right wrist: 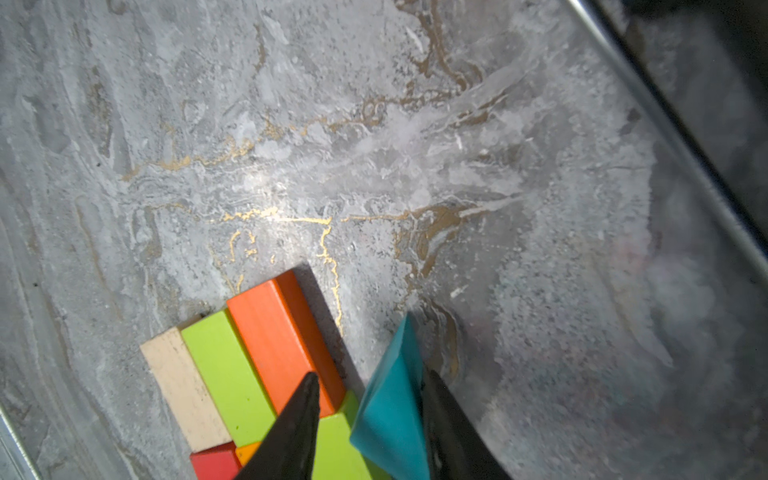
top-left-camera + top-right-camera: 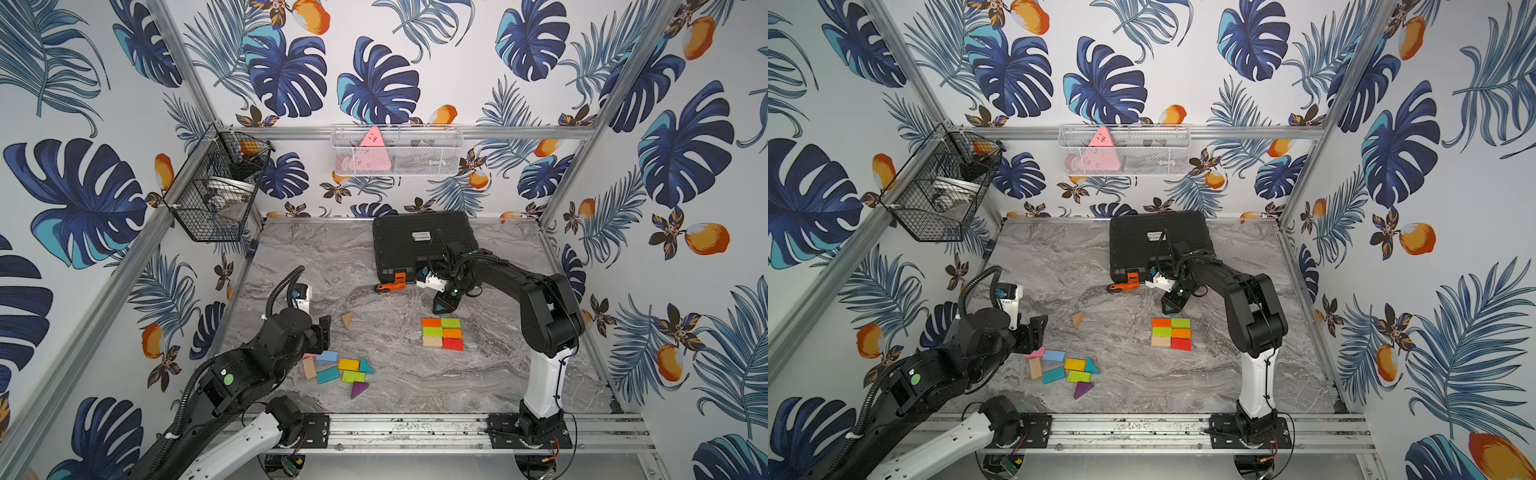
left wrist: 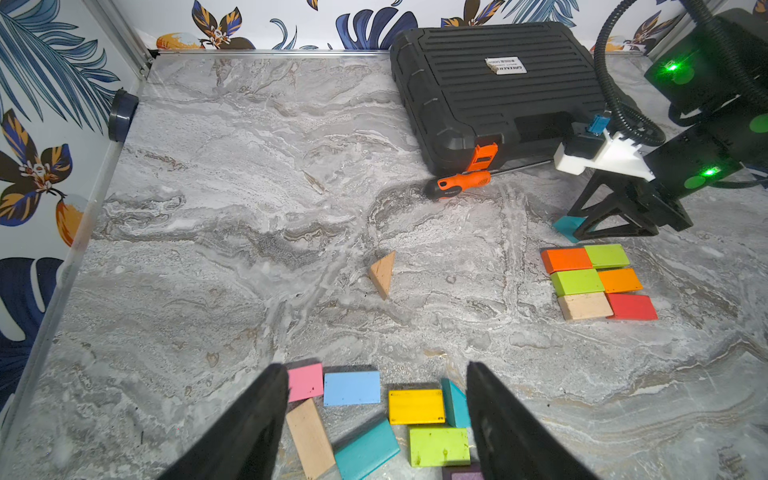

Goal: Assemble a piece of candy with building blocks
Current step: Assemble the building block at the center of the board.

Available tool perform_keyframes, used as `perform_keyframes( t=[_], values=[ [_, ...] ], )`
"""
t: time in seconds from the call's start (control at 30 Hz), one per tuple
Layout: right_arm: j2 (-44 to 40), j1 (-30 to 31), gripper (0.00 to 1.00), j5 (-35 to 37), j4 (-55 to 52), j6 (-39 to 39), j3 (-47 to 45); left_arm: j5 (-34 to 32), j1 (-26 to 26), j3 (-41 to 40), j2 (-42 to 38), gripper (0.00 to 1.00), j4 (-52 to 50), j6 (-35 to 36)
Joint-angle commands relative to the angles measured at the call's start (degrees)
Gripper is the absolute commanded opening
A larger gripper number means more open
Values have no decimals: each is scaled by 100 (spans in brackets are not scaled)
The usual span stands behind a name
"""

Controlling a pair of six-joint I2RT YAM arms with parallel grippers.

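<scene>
Pinches a teal triangular block (image 1: pixel 388 415) in the right hand (image 1: pixel 370 382), just beside the orange corner of the six-block rectangle (image 2: pixel 442 333) on the surface (image 2: pixel 415 386). Holds the left hand (image 3: pixel 376 368) spread above the loose blocks (image 2: pixel 340 370) near that arm's base.

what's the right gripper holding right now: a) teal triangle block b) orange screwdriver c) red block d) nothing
a: the right wrist view shows the teal triangle block pinched between the fingers of the right gripper.
</scene>
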Motion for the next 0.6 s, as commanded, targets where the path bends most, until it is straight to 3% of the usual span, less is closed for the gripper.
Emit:
perform_keyframes(
  t=[0.0, 0.37, 0.57],
  values=[
    [17, 20, 43, -132, -220, -57, 31, -9, 1, 5, -17, 72, 100, 69],
    [13, 27, 44, -110, -142, 56, 58, 13, 1, 7, 17, 73, 99, 78],
    [-569, -50, 50, -521, 693, 595, -135, 8, 9, -6, 65, 73, 103, 78]
  ],
)
